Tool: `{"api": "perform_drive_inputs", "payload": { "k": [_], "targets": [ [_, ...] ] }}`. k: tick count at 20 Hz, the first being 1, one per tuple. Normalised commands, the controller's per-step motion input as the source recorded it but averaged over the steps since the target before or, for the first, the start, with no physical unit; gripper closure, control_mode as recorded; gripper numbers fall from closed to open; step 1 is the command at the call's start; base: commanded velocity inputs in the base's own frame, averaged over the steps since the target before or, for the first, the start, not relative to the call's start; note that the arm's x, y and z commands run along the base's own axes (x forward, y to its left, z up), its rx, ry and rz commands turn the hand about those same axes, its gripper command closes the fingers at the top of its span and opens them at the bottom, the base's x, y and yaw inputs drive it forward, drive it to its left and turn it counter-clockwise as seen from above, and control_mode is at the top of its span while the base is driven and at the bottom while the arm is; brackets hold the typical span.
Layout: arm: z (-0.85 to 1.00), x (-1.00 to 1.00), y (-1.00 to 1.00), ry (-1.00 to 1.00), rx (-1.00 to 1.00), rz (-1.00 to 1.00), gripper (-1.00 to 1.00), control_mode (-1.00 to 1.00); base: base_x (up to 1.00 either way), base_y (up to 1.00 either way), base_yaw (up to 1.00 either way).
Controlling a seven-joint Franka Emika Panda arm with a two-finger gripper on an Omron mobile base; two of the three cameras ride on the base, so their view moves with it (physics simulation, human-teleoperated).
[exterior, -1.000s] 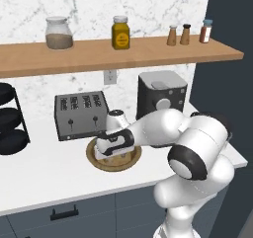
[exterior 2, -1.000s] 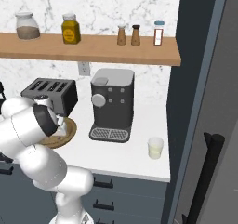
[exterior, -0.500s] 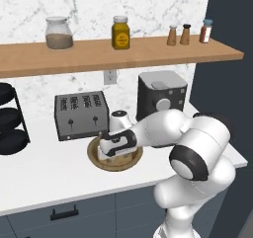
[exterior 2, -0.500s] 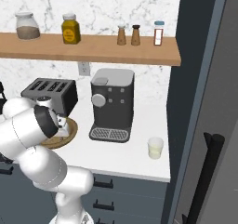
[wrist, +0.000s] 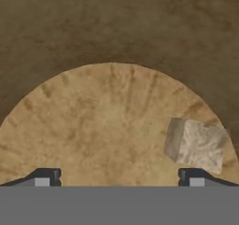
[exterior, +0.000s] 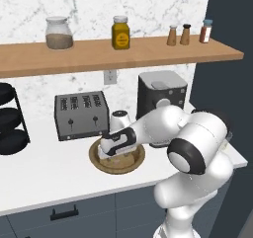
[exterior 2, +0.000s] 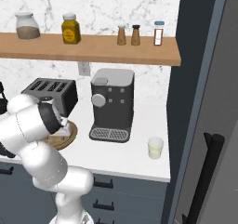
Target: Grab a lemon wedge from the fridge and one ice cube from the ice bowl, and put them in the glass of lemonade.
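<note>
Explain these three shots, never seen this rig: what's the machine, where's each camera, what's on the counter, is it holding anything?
A white robot arm on a driving base. Two cameras sit behind it, left and right; the third looks along its claw. The claw is open, holding nothing, lowered into the wooden ice bowl, where one ice cube lies near one fingertip. The counter also carries a toaster, a coffee machine and the glass of lemonade.

Matt grainy wood ice bowl [wrist: 112, 121], frosted translucent ice cube [wrist: 196, 144], glossy marble backsplash [exterior: 148, 10]
</note>
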Motion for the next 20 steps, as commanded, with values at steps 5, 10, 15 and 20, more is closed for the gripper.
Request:
{"api": "perform_drive_inputs", "payload": {
  "k": [5, 10, 15, 20],
  "targets": [
    [-0.12, -0.14, 0.00, -0.01, 0.00, 0.00, -1.00, -1.00, 0.00, 0.00, 0.00],
    [0.00, -0.30, 0.00, -0.05, 0.00, 0.00, -1.00, -1.00, 0.00, 0.00, 0.00],
    [0.00, -0.02, -0.04, -0.03, 0.00, 0.00, -1.00, -1.00, 0.00, 0.00, 0.00],
    [0.00, -0.25, -0.03, -0.05, 0.00, 0.00, -1.00, -1.00, 0.00, 0.00, 0.00]
  ]
}}
